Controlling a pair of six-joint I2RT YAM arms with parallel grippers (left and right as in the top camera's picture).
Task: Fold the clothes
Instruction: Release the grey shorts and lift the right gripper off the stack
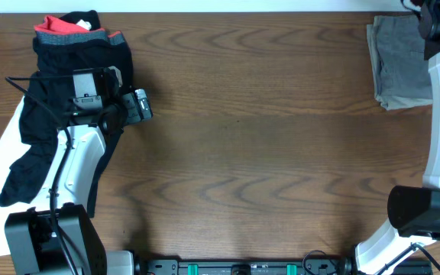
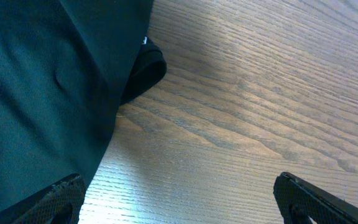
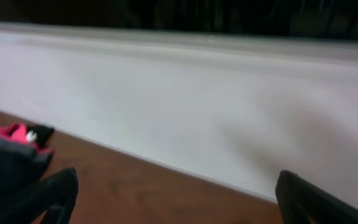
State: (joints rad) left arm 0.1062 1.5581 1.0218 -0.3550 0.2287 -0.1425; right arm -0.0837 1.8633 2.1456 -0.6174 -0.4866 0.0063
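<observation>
On the wooden table (image 1: 266, 137), a black garment (image 1: 40, 95) sprawls unfolded over the far-left corner, its red-and-grey waistband (image 1: 63, 29) lying close to the table's far edge and a dark leg trailing down along the table's left side. The left gripper (image 2: 179, 186) hangs low over the table at the garment's right edge. In the left wrist view its fingers (image 2: 58, 199) are spread wide with bare table wood between them, the dark cloth lies just beside the left finger, and nothing is grasped. The middle of the table shows bare wood grain. At the table's far-right corner a grey garment (image 1: 396, 65) lies in a neat folded stack. The right gripper (image 3: 176, 190) is raised above that corner; its wrist view shows both fingers (image 3: 51, 193) set far apart and holding nothing, facing across the table toward a pale wall (image 3: 216, 106) behind its far edge.
</observation>
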